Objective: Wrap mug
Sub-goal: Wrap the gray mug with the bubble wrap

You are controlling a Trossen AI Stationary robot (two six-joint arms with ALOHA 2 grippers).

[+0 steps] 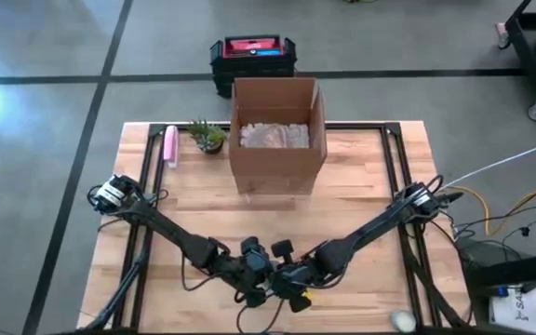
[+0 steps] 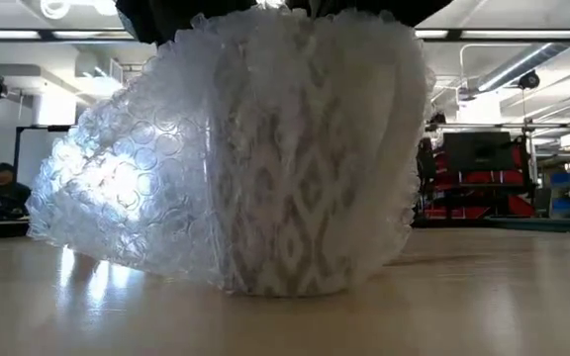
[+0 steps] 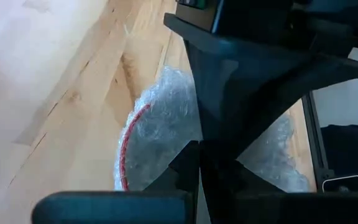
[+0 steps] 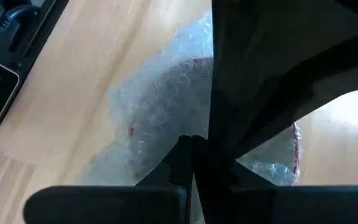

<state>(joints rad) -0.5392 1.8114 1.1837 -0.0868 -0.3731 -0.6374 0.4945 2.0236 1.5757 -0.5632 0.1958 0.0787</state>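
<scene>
The mug (image 2: 295,188) is seen standing upright at the counter's (image 1: 361,200) near edge, already covered in bubble wrap (image 2: 127,188), with a loose flap flaring to one side. Both grippers are met over it: the left gripper (image 3: 197,155) and the right gripper (image 4: 188,152) each appear pinched narrow on the bubble wrap. If either grip is let go early, the flap would likely spring open. A hard sideways pull could tip the mug or drag it toward the edge. The cardboard box (image 1: 277,135) is stood well apart at the far side.
</scene>
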